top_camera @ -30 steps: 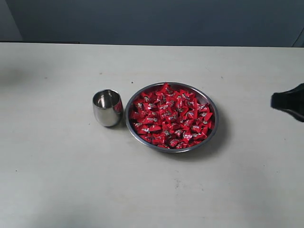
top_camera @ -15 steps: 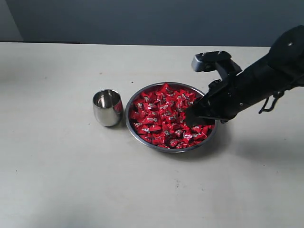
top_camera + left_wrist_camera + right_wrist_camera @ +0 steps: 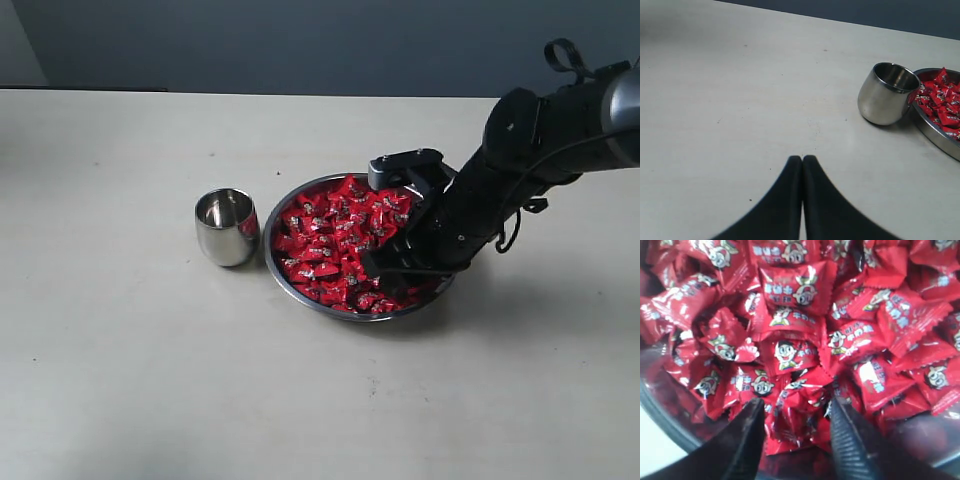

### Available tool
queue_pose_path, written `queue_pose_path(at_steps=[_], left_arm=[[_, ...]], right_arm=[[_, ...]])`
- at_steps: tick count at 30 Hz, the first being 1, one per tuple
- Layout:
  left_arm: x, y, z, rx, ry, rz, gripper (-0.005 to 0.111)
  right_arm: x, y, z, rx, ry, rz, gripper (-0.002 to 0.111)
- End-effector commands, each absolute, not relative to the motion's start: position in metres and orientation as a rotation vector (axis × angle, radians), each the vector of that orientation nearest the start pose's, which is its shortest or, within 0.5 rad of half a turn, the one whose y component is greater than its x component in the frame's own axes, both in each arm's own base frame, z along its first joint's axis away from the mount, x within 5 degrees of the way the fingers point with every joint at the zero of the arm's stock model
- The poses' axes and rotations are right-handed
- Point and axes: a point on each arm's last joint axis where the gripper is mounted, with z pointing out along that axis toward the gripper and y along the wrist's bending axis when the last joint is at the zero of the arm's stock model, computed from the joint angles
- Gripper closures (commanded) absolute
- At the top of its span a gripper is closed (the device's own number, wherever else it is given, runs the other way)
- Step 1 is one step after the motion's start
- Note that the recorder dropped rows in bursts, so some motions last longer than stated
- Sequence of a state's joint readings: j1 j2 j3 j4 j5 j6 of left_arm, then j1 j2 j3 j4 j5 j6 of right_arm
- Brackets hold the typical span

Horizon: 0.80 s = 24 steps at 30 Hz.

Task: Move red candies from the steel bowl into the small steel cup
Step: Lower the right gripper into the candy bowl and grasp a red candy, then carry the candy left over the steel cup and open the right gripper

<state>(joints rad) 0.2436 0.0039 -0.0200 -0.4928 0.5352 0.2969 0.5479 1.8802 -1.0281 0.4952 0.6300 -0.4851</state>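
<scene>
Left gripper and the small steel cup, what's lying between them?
Nothing but bare table runs from the left gripper to the small steel cup, as the left wrist view shows.

Right arm (image 3: 530, 150) black, comes in from the right side, elbow raised, forearm sloping down toward the middle. Wrist bent, right gripper (image 3: 388, 270) pointing down and sitting low. Close up, its two ribbed fingers (image 3: 747, 440) stand clearly apart, tips about level. Whether they pinch anything between them is hard to tell. Left gripper (image 3: 802, 161) angled forward and down, both dark jaws pressed together tip to tip, no gap showing.
</scene>
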Motion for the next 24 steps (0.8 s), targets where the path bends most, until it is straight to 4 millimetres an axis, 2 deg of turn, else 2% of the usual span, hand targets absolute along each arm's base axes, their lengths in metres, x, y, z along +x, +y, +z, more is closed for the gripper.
queue_pose_path(at_steps=[1, 6, 10, 14, 24], left_arm=[[0.051, -0.010, 0.178, -0.213, 1.920, -0.162, 0.106], [0.051, -0.010, 0.178, -0.213, 1.920, -0.162, 0.106], [0.051, -0.010, 0.178, -0.213, 1.920, -0.162, 0.106], [0.051, -0.010, 0.178, -0.213, 1.920, -0.162, 0.106], [0.051, -0.010, 0.178, -0.213, 1.920, -0.162, 0.106]], right_arm=[[0.275, 0.199, 0.134, -0.945, 2.813, 0.501, 0.072], [0.275, 0.200, 0.134, -0.944, 2.815, 0.504, 0.107], [0.275, 0.199, 0.136, -0.945, 2.813, 0.506, 0.109], [0.274, 0.200, 0.148, -0.951, 2.793, 0.522, 0.109], [0.278, 0.208, 0.216, -0.997, 2.658, 0.605, 0.109]])
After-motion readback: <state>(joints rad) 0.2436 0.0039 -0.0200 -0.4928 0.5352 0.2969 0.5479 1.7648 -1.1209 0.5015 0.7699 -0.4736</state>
